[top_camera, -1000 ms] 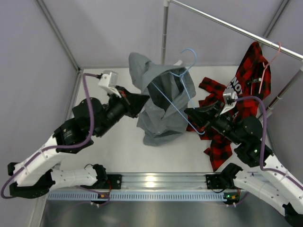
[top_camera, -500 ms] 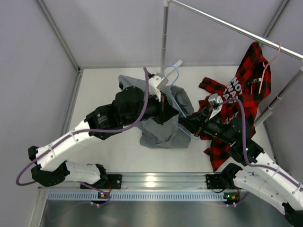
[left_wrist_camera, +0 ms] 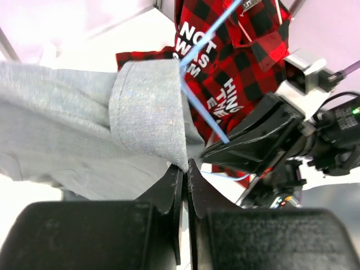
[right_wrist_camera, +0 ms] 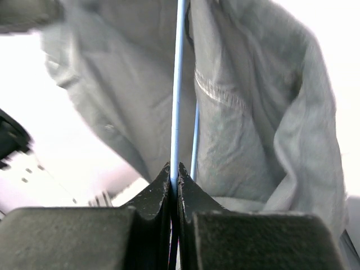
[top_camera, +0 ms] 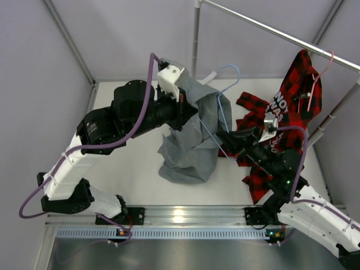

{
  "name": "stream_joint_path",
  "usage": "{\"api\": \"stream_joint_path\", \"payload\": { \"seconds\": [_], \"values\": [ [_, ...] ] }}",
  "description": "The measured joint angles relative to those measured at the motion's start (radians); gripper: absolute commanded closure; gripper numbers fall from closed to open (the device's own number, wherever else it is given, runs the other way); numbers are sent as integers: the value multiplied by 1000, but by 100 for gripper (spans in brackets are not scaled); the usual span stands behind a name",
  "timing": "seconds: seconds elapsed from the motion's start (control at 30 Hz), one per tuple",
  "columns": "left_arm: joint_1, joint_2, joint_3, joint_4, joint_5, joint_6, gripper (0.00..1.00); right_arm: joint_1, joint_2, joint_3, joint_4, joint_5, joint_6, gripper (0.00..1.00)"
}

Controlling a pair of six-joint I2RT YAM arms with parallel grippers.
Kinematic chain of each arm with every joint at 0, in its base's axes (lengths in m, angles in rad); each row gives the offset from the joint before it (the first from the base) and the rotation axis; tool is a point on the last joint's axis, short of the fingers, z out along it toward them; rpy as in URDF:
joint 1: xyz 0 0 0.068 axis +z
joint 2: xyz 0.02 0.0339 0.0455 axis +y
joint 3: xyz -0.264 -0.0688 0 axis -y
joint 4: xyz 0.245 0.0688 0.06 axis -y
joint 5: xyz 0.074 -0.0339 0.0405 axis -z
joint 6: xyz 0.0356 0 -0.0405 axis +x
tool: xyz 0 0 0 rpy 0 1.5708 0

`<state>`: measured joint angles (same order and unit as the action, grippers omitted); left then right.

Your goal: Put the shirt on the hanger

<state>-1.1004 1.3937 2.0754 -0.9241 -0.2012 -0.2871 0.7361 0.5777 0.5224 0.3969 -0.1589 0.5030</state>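
The grey-green shirt [top_camera: 191, 140] hangs in mid-air over the table centre, draped on the light-blue wire hanger [top_camera: 220, 115], whose hook sticks up near the vertical pole. My left gripper [top_camera: 190, 109] is shut on the shirt's upper edge; in the left wrist view the cloth [left_wrist_camera: 95, 129] is pinched at the fingertips [left_wrist_camera: 185, 166] and the hanger wire [left_wrist_camera: 205, 121] runs just beyond. My right gripper [top_camera: 222, 136] is shut on the hanger's sloping shoulder wire; in the right wrist view the wire [right_wrist_camera: 179, 84] rises from the fingertips [right_wrist_camera: 174, 166] against the shirt [right_wrist_camera: 247, 112].
A red-and-black plaid shirt [top_camera: 281, 118] with white lettering hangs on a pink hanger [top_camera: 320, 70] from the metal rail [top_camera: 281, 35] at right, its hem reaching the table. A vertical pole [top_camera: 196, 39] stands behind the shirt. Grey walls enclose the white table [top_camera: 129, 180].
My left arm has risen and pulled back left, lifting the shirt's top edge. The shirt now hangs longer and lower. The hanger's hook has shifted right, and my right gripper has moved slightly.
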Motion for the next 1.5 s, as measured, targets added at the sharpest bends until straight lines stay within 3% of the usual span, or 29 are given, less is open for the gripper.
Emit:
{"api": "stream_joint_path", "payload": {
  "seconds": [0.27, 0.3, 0.33, 0.43, 0.53, 0.6, 0.8, 0.87, 1.0, 1.07, 1.13, 1.23, 1.3, 1.5],
  "values": [
    [0, 105, 148, -77, 63, 106, 90, 8, 15, -37, 181, -50, 34, 100],
    [0, 125, 161, -79, 79, 117, 86, 9, 24, -37, 194, -61, 38, 100],
    [0, 146, 177, -84, 96, 130, 72, 10, 34, -37, 208, -73, 40, 100],
    [0, 192, 200, -89, 126, 159, 52, 12, 51, -40, 225, -88, 42, 100],
    [-1, 204, 201, -97, 129, 182, 42, 14, 37, -71, 246, -87, 43, 100],
    [-1, 193, 200, -96, 125, 204, 18, 14, 18, -104, 261, -83, 42, 100],
    [-1, 6, 49, 22, 105, 375, 19, 15, 0, -172, 334, -91, 42, 100],
    [-1, -79, -32, 104, 104, 472, 9, 15, 0, -184, 360, -102, 42, 100],
    [-1, -153, -103, 213, 109, 669, 2, 15, -7, -188, 377, -128, 40, 100],
    [1, -150, -103, 242, 119, 755, 3, 15, -21, -188, 372, -142, 38, 100],
    [29, -101, -51, 221, 177, 824, 5, 15, -45, -188, 363, -157, 31, 100],
    [82, 63, 187, 97, 288, 879, 5, 15, -90, -188, 341, -175, 16, 100],
    [103, 142, 267, 40, 360, 903, 6, 15, -113, -188, 324, -187, 7, 100],
    [108, 166, 191, -123, 513, 941, 19, 15, -157, -188, 245, -223, -32, 100]
  ]
}}
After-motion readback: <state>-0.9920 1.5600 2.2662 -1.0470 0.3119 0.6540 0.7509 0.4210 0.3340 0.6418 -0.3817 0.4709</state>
